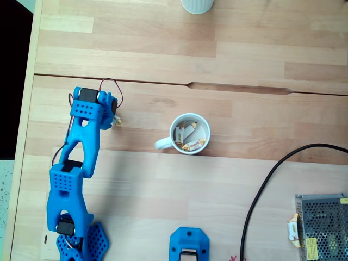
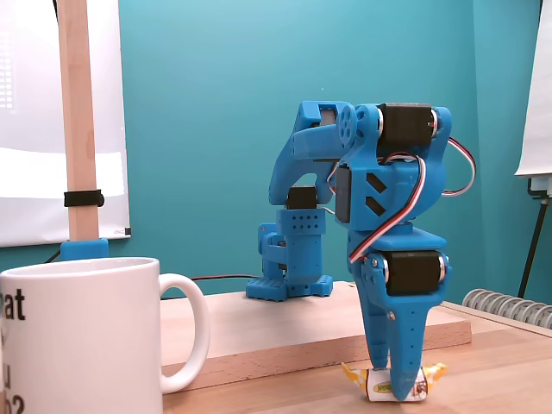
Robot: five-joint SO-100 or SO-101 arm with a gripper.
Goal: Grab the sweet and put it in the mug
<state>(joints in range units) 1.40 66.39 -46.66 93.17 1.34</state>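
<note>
Hiding most of the sweet (image 2: 397, 385): the hand (image 2: 392, 379); grip unclear

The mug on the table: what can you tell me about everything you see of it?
The mug is small, round, glossy white, ceramic-looking, and stands upright on the wooden table. Its short handle points left in the fixed view from above. Several wrapped sweets lie inside. Nothing but the table touches its outside; the end effector is away to its left. The side view shows dark lettering on its wall.

Perhaps "at", "u", "2" on mug (image 2: 82, 345)
</note>
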